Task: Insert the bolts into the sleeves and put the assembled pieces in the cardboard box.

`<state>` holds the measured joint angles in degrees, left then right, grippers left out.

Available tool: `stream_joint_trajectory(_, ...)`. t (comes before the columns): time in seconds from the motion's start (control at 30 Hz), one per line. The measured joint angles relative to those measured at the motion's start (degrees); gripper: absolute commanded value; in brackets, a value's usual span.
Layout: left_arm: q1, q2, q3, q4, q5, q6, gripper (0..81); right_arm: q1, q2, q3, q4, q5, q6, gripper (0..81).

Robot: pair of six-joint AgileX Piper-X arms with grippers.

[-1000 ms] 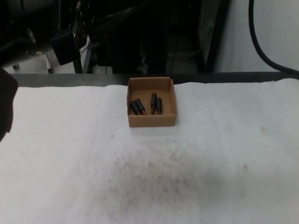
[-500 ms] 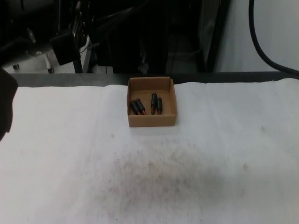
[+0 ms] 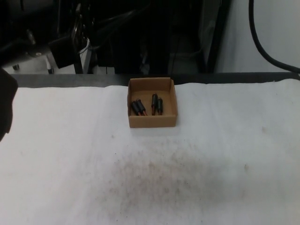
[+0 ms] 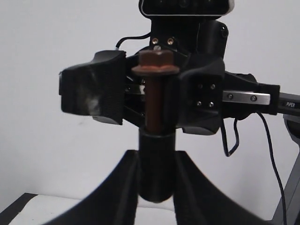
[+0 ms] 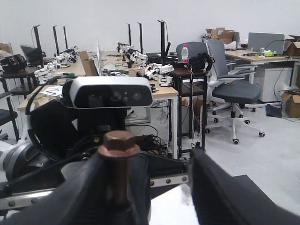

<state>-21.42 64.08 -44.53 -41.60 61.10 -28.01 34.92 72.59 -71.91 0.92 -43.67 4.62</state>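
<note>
A black sleeve stands upright between the fingers of my left gripper, which is shut on it. A brown bolt with a flanged hex head sticks out of the sleeve's top. My right gripper faces the left one with a finger on either side of the bolt's shank. From the right wrist, the bolt head sits close to one finger with a wide gap to the other; the right gripper is open. The cardboard box on the white cloth holds several assembled pieces.
White padded cloth covers the bench, with a dark smudge in front of the box. A dark arm part shows at the left edge. Black frames and cables stand behind the bench.
</note>
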Motion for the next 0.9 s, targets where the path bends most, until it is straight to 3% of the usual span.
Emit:
stream_joint_trajectory(0.37,0.0,-0.36,-0.32,6.1,-9.2,4.91,0.2,-0.02,0.75,0.44,-0.09,-2.57,2.0,48.9)
stream_joint_trajectory(0.67,-0.11,-0.83,-0.43,9.06,-9.92,6.81,0.2,-0.02,0.75,0.44,-0.09,-2.57,2.11,48.9)
stream_joint_trajectory(0.9,-0.11,-1.23,-0.69,23.67,-13.43,15.62,0.2,-0.48,1.1,0.63,0.87,-0.61,2.13,48.9)
